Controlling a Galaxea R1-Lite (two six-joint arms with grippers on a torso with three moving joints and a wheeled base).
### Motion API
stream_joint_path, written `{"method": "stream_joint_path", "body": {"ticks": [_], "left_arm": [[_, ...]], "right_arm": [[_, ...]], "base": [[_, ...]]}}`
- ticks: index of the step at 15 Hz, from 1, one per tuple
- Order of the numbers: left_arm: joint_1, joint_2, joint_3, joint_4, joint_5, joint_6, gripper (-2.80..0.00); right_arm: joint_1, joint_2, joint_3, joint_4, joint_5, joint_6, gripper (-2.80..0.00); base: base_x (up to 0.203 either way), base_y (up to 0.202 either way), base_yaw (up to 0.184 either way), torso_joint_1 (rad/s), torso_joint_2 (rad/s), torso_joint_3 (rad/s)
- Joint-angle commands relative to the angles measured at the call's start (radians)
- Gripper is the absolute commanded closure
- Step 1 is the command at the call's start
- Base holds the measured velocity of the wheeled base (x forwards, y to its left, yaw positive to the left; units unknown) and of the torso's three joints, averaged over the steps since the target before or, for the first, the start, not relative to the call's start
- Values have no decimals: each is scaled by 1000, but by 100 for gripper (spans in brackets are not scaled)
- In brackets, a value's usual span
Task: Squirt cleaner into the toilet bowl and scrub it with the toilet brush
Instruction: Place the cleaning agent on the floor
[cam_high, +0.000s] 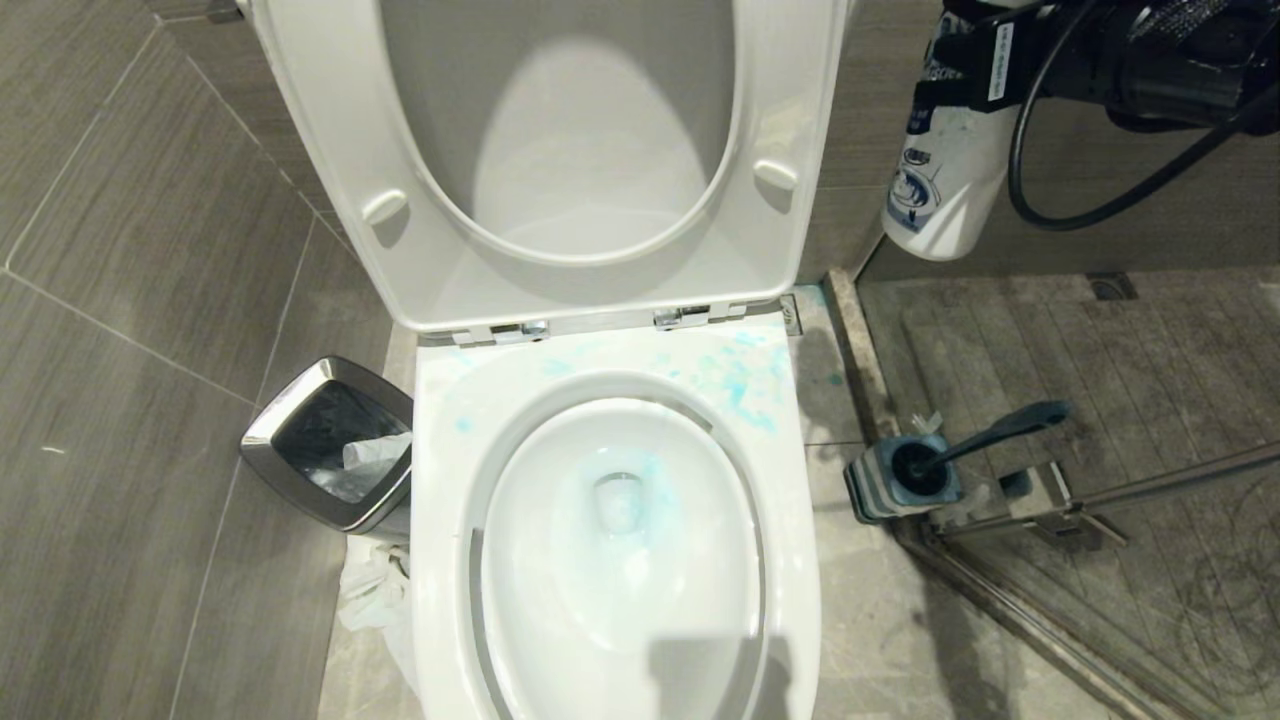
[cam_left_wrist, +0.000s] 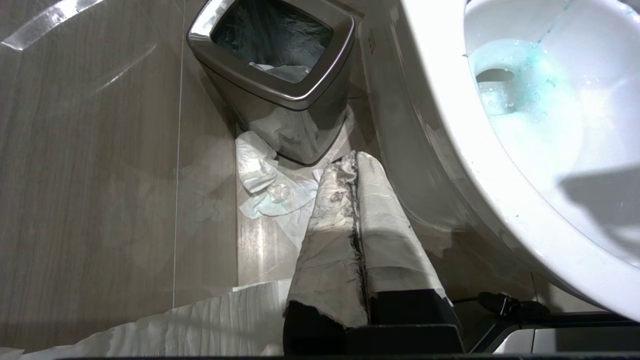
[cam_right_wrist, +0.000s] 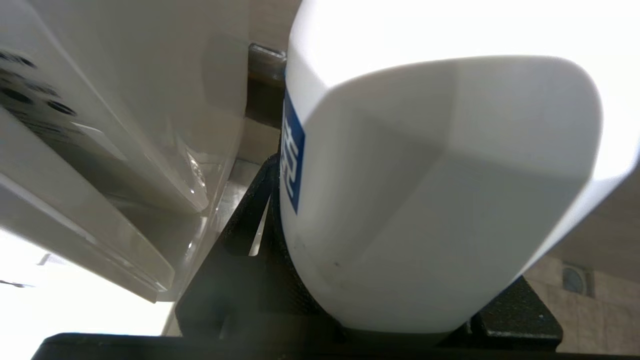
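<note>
The white toilet bowl (cam_high: 540, 540) stands open in the middle of the head view, with teal-blue liquid (cam_high: 628, 488) in its water and teal splashes on the back rim (cam_high: 735, 375). High to the right of the toilet, my right gripper (cam_high: 962, 78) is shut on the white cleaner bottle (cam_high: 940, 190), which hangs base down with its top out of view. The bottle (cam_right_wrist: 425, 200) fills the right wrist view. The toilet brush (cam_high: 1000, 430) stands in its square holder (cam_high: 885, 500) on the floor to the right. My left gripper (cam_left_wrist: 354, 159) is shut and empty, low beside the bowl (cam_left_wrist: 500, 190).
Seat and lid (cam_high: 560, 290) are raised against the wall. A steel waste bin (cam_high: 275, 425) stands left of the toilet, with crumpled paper (cam_high: 375, 590) on the floor beside it. A shower threshold and a metal door rail (cam_high: 1150, 482) lie on the right.
</note>
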Motion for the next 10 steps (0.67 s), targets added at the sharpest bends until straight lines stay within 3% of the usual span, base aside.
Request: {"method": "stream_joint_path", "body": {"ticks": [1, 4, 8, 10], "left_arm": [[2, 1, 0, 0, 0, 0, 0], [0, 1, 0, 0, 0, 0, 0], [0, 1, 0, 0, 0, 0, 0], [0, 1, 0, 0, 0, 0, 0]], "right_arm": [[-10, 25, 31, -12, 2, 1, 0], [-11, 38, 172, -122, 2, 49, 0], [-11, 161, 365, -577, 5, 78, 0], [-11, 210, 427, -698, 2, 78, 0]], "base": [[0, 0, 0, 0, 0, 0], [0, 0, 0, 0, 0, 0], [0, 0, 0, 0, 0, 0], [0, 0, 0, 0, 0, 0]]}}
